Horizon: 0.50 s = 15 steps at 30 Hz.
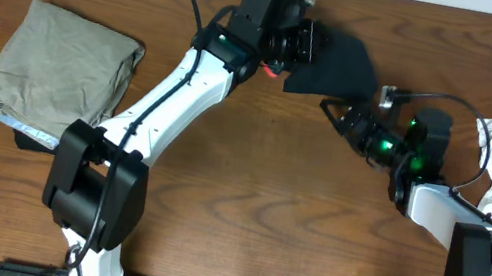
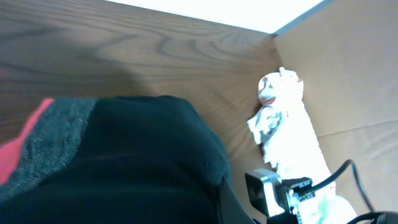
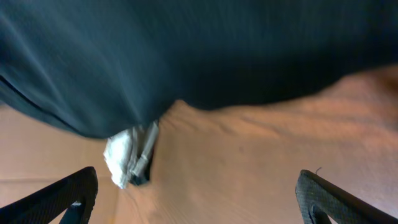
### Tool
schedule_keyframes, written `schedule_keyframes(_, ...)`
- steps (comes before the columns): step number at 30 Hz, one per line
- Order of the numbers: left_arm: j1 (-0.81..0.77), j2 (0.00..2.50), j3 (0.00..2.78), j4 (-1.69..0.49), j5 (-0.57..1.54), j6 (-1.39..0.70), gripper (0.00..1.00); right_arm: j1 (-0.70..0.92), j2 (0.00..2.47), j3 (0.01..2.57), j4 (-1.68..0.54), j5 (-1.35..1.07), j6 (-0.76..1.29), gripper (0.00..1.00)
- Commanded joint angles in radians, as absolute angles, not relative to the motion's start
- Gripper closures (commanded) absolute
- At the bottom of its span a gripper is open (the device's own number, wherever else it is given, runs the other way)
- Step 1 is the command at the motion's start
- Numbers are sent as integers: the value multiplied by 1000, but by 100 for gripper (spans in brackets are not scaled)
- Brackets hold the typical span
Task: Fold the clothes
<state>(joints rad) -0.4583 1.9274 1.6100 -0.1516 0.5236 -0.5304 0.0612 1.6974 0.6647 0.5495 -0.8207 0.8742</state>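
Over the wooden table, the black trousers hang bunched from the left gripper, whose fingers are pinched tight on the fabric near the grey, orange-edged waistband. The right gripper hovers with the cloth just ahead of its fingers, which are spread wide with nothing between them. Likely trouble: closing on a crumpled fold instead of one edge, or the single pinch slipping, would leave the trousers twisted.

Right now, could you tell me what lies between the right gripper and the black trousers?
Mostly bare table: in the right wrist view the open right gripper faces the black trousers, with a white scrap at their edge.
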Motion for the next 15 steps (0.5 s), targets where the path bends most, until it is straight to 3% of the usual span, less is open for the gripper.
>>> schedule_keyframes(1,-456,1880,1621,-141,550,-666,94,67,1704,665,665,-788,1029,1)
schedule_keyframes(5,-459,1879,1621,-140,581,-718,94,67,1704,665,772,-775,1101,1)
schedule_keyframes(15,-477,1873,1621,-132,596,-724,94,103,1704,665,779,-721,1235,1)
